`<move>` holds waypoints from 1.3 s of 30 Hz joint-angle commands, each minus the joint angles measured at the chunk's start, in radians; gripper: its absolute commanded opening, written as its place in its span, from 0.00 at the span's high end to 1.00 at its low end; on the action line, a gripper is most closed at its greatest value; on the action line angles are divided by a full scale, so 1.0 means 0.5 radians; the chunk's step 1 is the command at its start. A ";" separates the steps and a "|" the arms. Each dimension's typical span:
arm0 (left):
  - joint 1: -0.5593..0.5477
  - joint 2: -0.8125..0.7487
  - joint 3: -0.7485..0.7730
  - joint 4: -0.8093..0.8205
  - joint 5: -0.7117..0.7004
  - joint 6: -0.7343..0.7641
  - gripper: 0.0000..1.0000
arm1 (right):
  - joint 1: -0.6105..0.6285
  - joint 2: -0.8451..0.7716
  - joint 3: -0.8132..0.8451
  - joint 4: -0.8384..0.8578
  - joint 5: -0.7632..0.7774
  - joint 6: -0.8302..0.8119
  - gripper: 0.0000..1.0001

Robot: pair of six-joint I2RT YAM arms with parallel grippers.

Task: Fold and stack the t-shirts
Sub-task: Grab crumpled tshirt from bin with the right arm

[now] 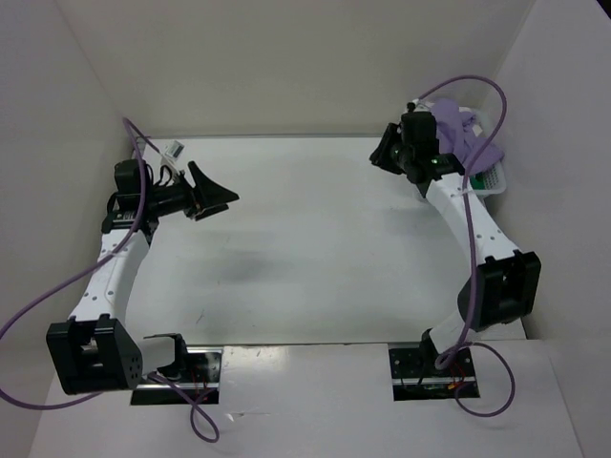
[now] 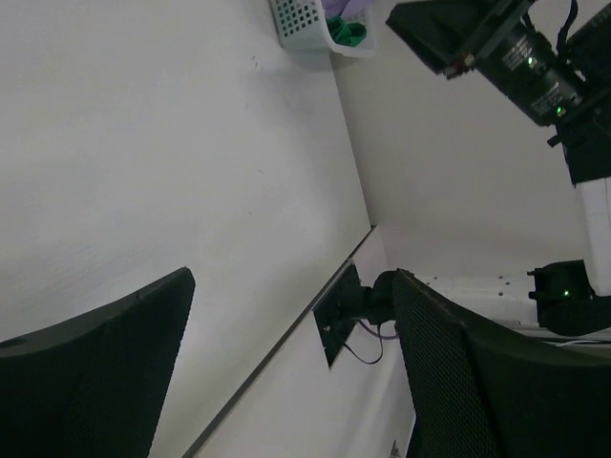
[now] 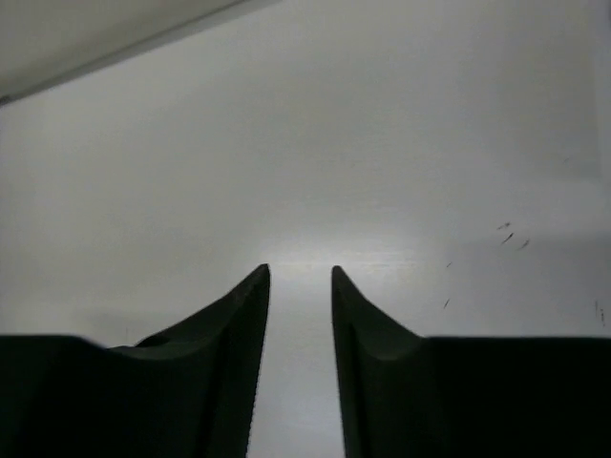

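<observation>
The surface (image 1: pixel 315 248) is plain white, and the walls (image 1: pixel 286 67) around it are off-white. In the white basket (image 1: pixel 493 179), patterned with a grid mesh, a lavender purple t-shirt (image 1: pixel 460 129) and a bright green t-shirt (image 2: pixel 352 32) show. The left gripper (image 1: pixel 218 188) and right gripper (image 3: pixel 299 272) have matt black jaws; the left's inner faces are finely dotted. The arm links (image 1: pixel 110 281) are white with small dark dots, and the cables (image 1: pixel 468 80) are purple.

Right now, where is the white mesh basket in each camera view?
Top external: basket at the far right table edge, behind the right arm, lavender shirt heaped over it.
Left wrist: basket at the top edge, green shirt inside.
Right wrist: not in it; only bare table.
Shared landmark: right arm, beside the basket in both those views.
</observation>
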 commanded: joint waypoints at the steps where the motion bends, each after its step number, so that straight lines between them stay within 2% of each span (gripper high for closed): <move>1: -0.036 -0.105 -0.025 0.016 -0.022 0.058 0.15 | -0.179 0.226 0.312 -0.024 0.354 -0.022 0.67; 3: -0.085 -0.142 -0.043 -0.005 -0.077 0.101 0.28 | -0.304 0.312 0.429 -0.024 0.381 -0.003 0.77; 4: -0.106 -0.160 -0.043 -0.033 -0.105 0.119 0.43 | -0.342 0.403 0.475 -0.024 0.409 -0.003 0.85; 6: -0.146 -0.185 -0.043 -0.134 -0.202 0.199 0.61 | -0.440 0.511 0.631 -0.052 0.464 -0.003 0.92; 7: -0.171 -0.206 -0.025 -0.171 -0.230 0.199 0.71 | -0.462 0.624 0.684 -0.052 0.561 -0.003 1.00; 8: -0.171 -0.206 -0.025 -0.189 -0.258 0.217 0.85 | -0.483 0.677 0.730 -0.052 0.590 -0.003 1.00; 10: -0.192 -0.234 -0.007 -0.211 -0.319 0.217 0.94 | -0.562 0.839 0.883 -0.077 0.590 -0.027 1.00; 11: -0.192 -0.252 -0.007 -0.229 -0.344 0.217 0.97 | -0.587 0.889 0.984 -0.101 0.590 -0.046 0.96; 13: -0.211 -0.274 -0.007 -0.248 -0.362 0.236 0.95 | -0.652 1.032 1.064 -0.101 0.590 -0.046 0.82; 14: -0.211 -0.274 -0.031 -0.266 -0.363 0.236 0.92 | -0.670 1.085 1.159 -0.101 0.538 -0.067 0.66; 15: -0.229 -0.274 -0.031 -0.266 -0.363 0.236 0.76 | -0.689 1.143 1.220 -0.147 0.504 -0.067 0.60; 16: -0.229 -0.274 -0.052 -0.266 -0.341 0.236 0.68 | -0.707 1.204 1.288 -0.174 0.483 -0.067 0.55; 17: -0.229 -0.274 -0.053 -0.266 -0.341 0.236 0.62 | -0.707 1.317 1.419 -0.202 0.483 -0.067 0.44; 18: -0.254 -0.274 -0.053 -0.266 -0.341 0.236 0.58 | -0.707 1.367 1.484 -0.224 0.483 -0.089 0.40; 21: -0.275 -0.255 -0.053 -0.291 -0.341 0.257 0.54 | -0.707 1.539 1.687 -0.288 0.596 -0.110 0.32; 25: -0.312 -0.194 -0.074 -0.309 -0.360 0.300 0.52 | -0.707 1.754 1.957 -0.365 0.673 -0.153 0.32; 28: -0.312 -0.148 -0.053 -0.309 -0.360 0.300 0.51 | -0.707 1.868 2.034 -0.383 0.673 -0.178 0.32; 29: -0.312 -0.124 -0.053 -0.309 -0.360 0.300 0.51 | -0.707 1.889 2.034 -0.383 0.673 -0.178 0.35; 32: -0.312 -0.102 -0.034 -0.309 -0.360 0.319 0.51 | -0.707 1.969 2.098 -0.383 0.673 -0.178 0.51; 33: -0.312 -0.102 -0.034 -0.309 -0.360 0.319 0.51 | -0.707 1.969 2.117 -0.402 0.655 -0.178 0.65; 35: -0.312 -0.083 -0.016 -0.309 -0.360 0.319 0.51 | -0.707 1.969 2.163 -0.402 0.636 -0.160 0.74; 38: -0.312 -0.083 0.008 -0.309 -0.360 0.319 0.51 | -0.707 1.936 2.224 -0.402 0.636 -0.141 0.97; 39: -0.294 -0.083 0.009 -0.327 -0.360 0.319 0.51 | -0.707 1.881 2.246 -0.420 0.636 -0.141 0.99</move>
